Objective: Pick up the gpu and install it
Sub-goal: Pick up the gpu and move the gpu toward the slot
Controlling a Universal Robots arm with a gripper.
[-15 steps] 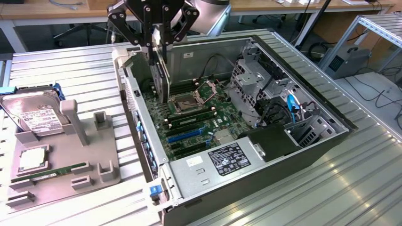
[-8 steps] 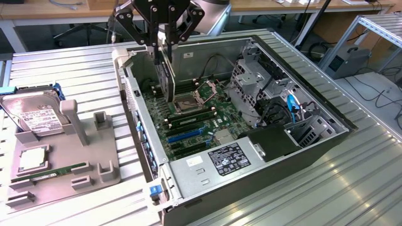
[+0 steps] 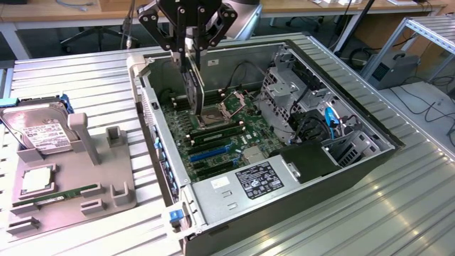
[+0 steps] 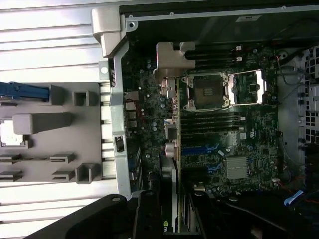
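The tool (image 3: 189, 49) is gripping the gpu (image 3: 193, 88), card hanging straight down beneath it, above the open case (image 3: 153, 101).

A robotics lab: ribbed aluminium workbench (image 3: 71, 74), wooden desks (image 3: 57, 13), an office chair (image 3: 92, 34), floor cables (image 3: 427, 106).

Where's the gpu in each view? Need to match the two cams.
Exterior view: gpu hangs upright from the tool at top centre, over the open case.
Wrist view: gpu seen edge-on, beside the CPU socket.
Shared landmark: the CPU socket, next to the card.
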